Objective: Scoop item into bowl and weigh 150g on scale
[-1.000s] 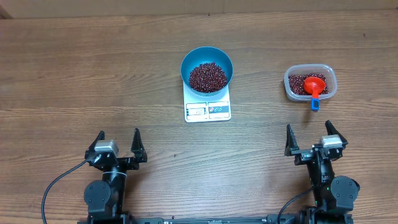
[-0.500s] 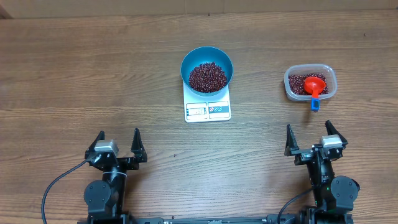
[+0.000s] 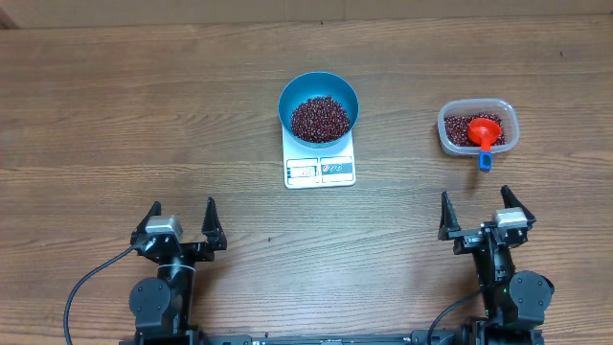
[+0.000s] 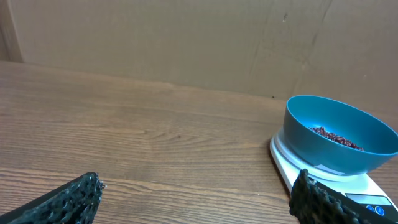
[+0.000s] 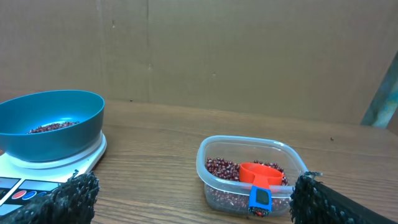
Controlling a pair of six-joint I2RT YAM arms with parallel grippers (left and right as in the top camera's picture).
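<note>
barely, bowl (image 3: 285, 103) overhangs scale (image 3: 320, 171) edges, tub (image 3: 443, 132) far rt.

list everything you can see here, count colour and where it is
table: one, brown wood, under everything
scale: one, white, table centre
bowl: one, blue, on the scale
beans: many, dark red, some in the bowl, some in the tub
tub: one, clear plastic, right of the scale
scoop: one, orange-red with a blue handle end, in the tub, handle over the near rim
left gripper: one, black, near edge on the left, open, empty
right gripper: one, black, near edge on the right, open, empty
</note>
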